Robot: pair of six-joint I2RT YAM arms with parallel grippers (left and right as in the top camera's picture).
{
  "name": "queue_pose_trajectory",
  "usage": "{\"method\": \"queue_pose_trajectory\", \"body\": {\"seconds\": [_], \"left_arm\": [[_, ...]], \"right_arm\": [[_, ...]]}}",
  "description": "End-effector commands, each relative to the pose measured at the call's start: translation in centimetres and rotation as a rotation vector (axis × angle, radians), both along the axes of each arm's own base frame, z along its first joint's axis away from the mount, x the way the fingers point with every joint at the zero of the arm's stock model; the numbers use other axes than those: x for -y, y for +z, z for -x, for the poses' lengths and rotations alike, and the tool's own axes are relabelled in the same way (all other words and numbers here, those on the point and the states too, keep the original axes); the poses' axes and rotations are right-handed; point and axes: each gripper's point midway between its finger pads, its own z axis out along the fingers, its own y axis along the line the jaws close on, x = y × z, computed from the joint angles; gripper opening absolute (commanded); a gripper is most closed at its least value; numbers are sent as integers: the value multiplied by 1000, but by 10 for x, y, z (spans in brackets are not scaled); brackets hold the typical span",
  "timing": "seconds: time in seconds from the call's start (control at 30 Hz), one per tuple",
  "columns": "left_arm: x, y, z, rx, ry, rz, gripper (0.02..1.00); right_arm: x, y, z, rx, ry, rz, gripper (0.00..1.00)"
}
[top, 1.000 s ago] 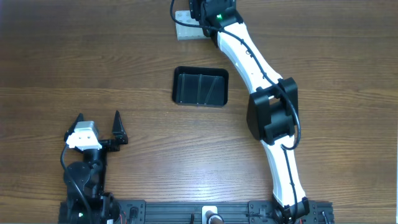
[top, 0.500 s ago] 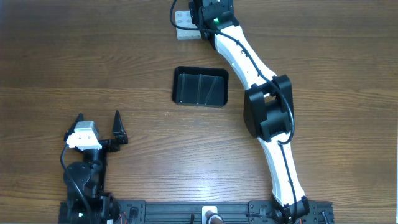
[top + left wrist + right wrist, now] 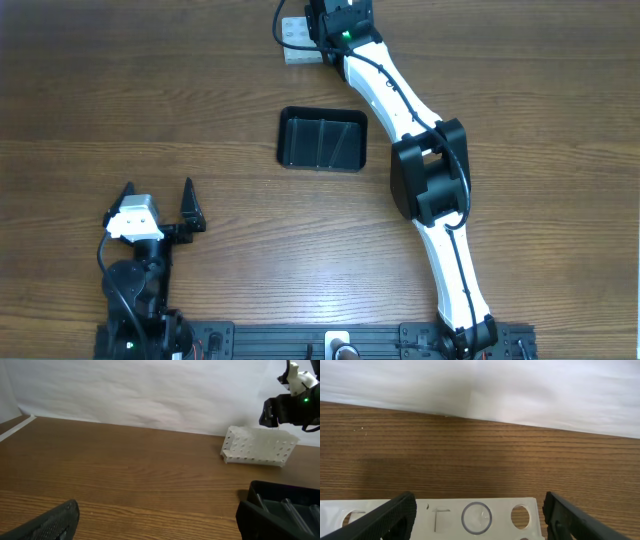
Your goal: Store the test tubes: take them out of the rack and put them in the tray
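The rack stands at the far edge of the table, a little left of the middle. The right arm reaches from the near right across to it. The right gripper hangs just above the rack's top. Its fingers are spread wide, one toward each end of the rack, and hold nothing. In the right wrist view the white top shows a row of round holes. One clear tube stands upright in a hole, under the gap between the fingers. Whether the fingers touch the rack I cannot tell.

The tray is black and lies flat near the middle of the table, on the near side of the rack and apart from it. In the left wrist view clear tubes lie flat inside it, side by side. How many there are I cannot tell.

The left gripper sits at the near left of the table, well apart from both tray and rack. Its fingers are wide open and grip nothing. From its wrist view the rack shows far off to the right, with the right gripper above its right end.
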Motion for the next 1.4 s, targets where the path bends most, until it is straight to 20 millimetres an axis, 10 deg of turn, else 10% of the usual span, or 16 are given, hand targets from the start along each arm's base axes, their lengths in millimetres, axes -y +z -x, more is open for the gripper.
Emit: {"method": "queue_pose_trajectory", "body": {"seconds": [0.03,0.37,0.7,1.4], "left_arm": [[-2,-1,0,0,6,-14,998],[-2,-1,0,0,6,-14,998],[-2,-1,0,0,6,-14,998],[-2,-1,0,0,6,-14,998]], "right_arm": [[-1,-15,0,-13,-7,15,803],[-1,-24,-1,-23,-8,19,785],[2,-24,-2,-22,-12,18,286],[-8,-9,-6,19,-2,0,134]]}}
